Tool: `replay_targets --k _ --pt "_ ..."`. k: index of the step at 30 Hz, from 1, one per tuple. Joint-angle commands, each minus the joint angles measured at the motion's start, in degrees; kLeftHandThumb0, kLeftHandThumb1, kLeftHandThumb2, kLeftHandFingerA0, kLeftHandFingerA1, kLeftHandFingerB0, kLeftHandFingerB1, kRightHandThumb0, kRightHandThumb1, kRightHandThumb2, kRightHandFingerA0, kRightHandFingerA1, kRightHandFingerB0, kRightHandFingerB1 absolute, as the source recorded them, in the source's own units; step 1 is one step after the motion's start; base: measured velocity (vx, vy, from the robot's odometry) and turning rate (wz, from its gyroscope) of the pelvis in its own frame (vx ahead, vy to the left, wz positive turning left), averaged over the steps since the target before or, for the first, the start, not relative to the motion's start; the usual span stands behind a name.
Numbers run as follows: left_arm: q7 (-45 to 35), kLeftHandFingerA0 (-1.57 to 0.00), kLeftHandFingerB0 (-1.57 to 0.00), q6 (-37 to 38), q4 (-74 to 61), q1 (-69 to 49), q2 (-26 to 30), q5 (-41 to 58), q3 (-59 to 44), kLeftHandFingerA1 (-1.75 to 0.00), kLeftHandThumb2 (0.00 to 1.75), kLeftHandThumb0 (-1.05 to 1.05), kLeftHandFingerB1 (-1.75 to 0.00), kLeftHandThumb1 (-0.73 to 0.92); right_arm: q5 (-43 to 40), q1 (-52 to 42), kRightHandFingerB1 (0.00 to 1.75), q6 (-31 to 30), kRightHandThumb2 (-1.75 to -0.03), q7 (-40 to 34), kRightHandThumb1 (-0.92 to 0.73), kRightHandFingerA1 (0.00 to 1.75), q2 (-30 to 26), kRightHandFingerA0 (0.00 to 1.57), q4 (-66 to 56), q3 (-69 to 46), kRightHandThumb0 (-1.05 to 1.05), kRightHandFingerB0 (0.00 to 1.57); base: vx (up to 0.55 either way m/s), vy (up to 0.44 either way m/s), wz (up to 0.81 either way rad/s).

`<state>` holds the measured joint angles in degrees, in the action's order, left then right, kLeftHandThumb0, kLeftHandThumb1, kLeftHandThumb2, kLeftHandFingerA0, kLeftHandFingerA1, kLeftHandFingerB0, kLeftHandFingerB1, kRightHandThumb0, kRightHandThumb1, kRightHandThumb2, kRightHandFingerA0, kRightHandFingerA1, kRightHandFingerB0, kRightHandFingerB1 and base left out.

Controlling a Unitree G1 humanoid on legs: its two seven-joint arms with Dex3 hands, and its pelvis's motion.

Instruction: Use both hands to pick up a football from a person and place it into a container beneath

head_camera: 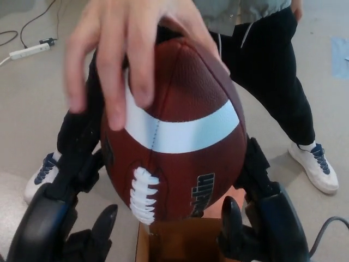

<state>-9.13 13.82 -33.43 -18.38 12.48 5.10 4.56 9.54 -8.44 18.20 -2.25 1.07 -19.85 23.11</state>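
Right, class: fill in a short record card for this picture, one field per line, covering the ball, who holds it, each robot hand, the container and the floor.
ball: brown football, white stripe, white laces, held on end
held by: person's hand gripping its top
left hand: left hand against the ball's left side, fingers apart
right hand: right hand against the ball's right side, fingers apart
container: open cardboard box directly below the ball
floor: power strip with cable at upper left

The football (174, 136) bears dark lettering on its lower brown panel, right of the white laces (143, 195); it seems to read "Franklin", partly hidden.
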Motion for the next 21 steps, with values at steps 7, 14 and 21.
replay_targets --k 7,14,21 --pt "1.7 0.0 0.0 -3.5 -11.3 0.0 -2.6 -6.9 12.4 -0.08 1.01 -0.8 -0.11 0.78 2.1 0.7 0.02 -6.0 -1.17 1.8 -0.91 0.03 2.2 0.0 -8.0 11.5 -0.93 0.0 0.0 0.0 0.0" --pt "5.7 0.0 0.0 -7.1 -6.6 4.5 -5.1 -10.9 15.9 -0.09 0.98 -0.79 -0.11 0.76 -0.1 3.5 0.04 -7.3 -1.18 0.0 -0.92 0.05 2.8 0.0 -3.8 9.5 -0.89 0.0 0.0 0.0 0.0" --pt "8.0 0.0 0.0 -10.9 0.7 11.0 -6.7 -10.3 16.6 -0.18 1.17 -0.75 -0.19 0.82 -1.1 7.9 0.01 -11.2 -0.83 -2.4 -0.92 0.0 3.7 0.0 1.2 5.6 -0.75 0.0 0.0 0.0 0.0"
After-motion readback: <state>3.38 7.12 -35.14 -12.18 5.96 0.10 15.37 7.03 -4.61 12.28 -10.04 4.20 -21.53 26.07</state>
